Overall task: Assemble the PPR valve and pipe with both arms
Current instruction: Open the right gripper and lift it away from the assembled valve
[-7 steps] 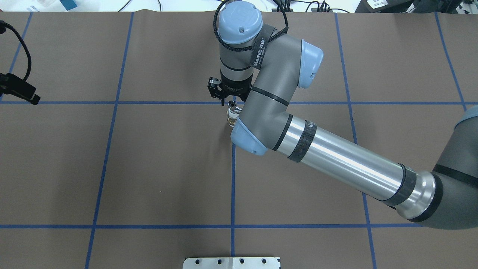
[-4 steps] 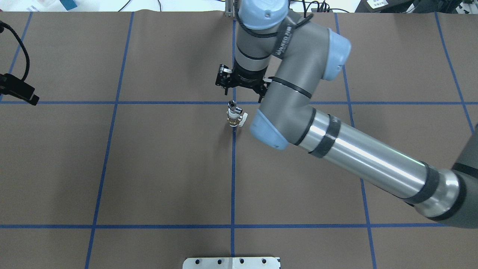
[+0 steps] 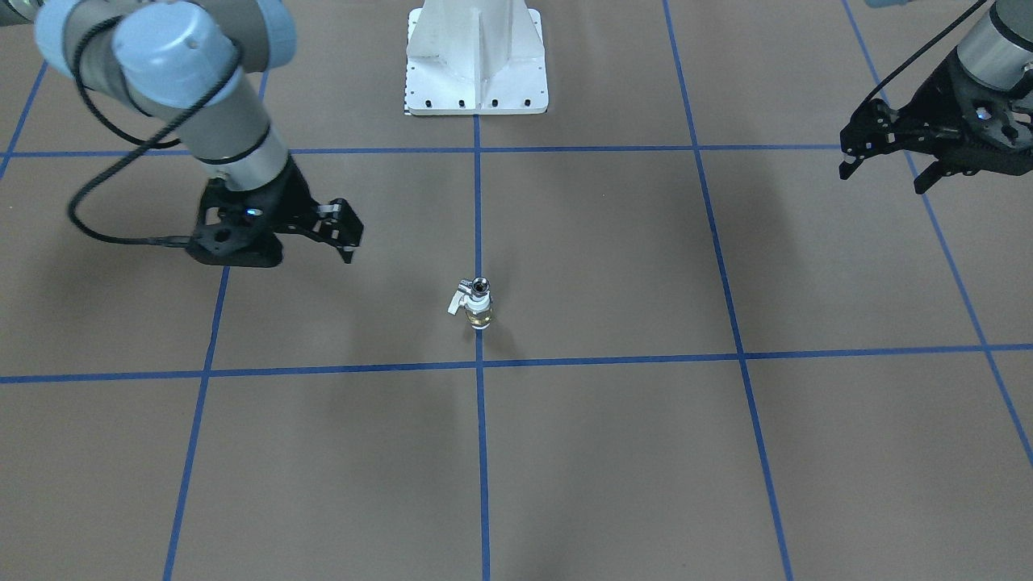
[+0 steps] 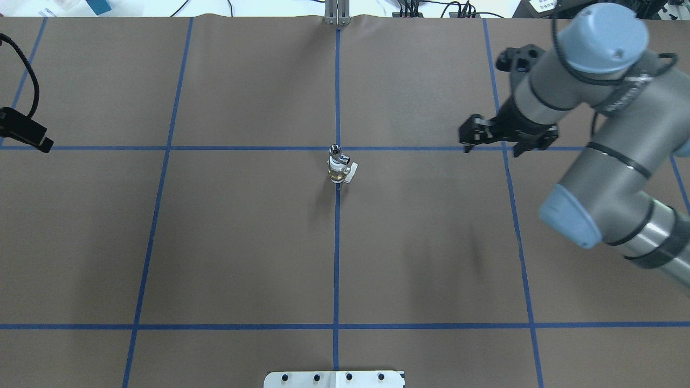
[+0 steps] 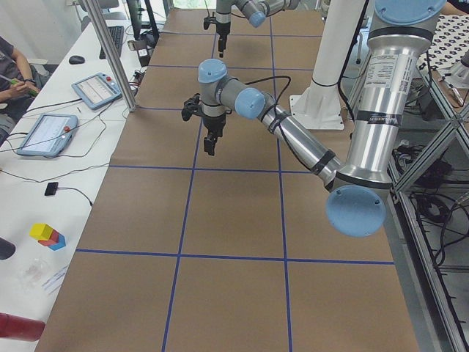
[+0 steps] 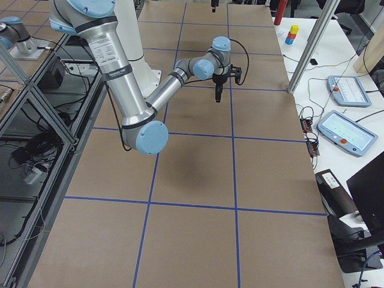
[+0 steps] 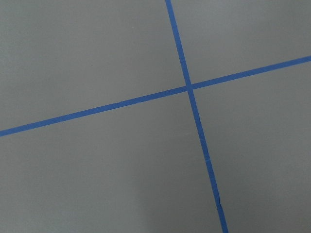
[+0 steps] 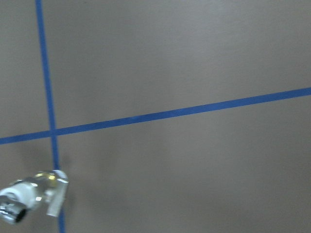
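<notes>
The PPR valve (image 4: 338,172), white and brass with a small white side handle, stands upright on the centre blue line. The silver pipe (image 4: 335,150) sits in its top end. Both also show in the front view, the valve (image 3: 478,311) below the pipe (image 3: 481,286), and at the lower left of the right wrist view (image 8: 36,191). My right gripper (image 4: 493,148) is open and empty, well to the right of the valve, and shows in the front view (image 3: 345,238). My left gripper (image 3: 884,177) is open and empty, far off at the table's left side.
Blue tape lines divide the brown table cover (image 4: 242,242) into squares. The white bolted pedestal (image 3: 476,56) stands at the robot's edge. A metal post (image 4: 336,13) rises at the far edge. Operators' tablets (image 5: 95,89) lie beyond the table's far side.
My right arm has drawn back from over the valve and swung far to the right. The valve with the pipe in it stays standing where it was.
</notes>
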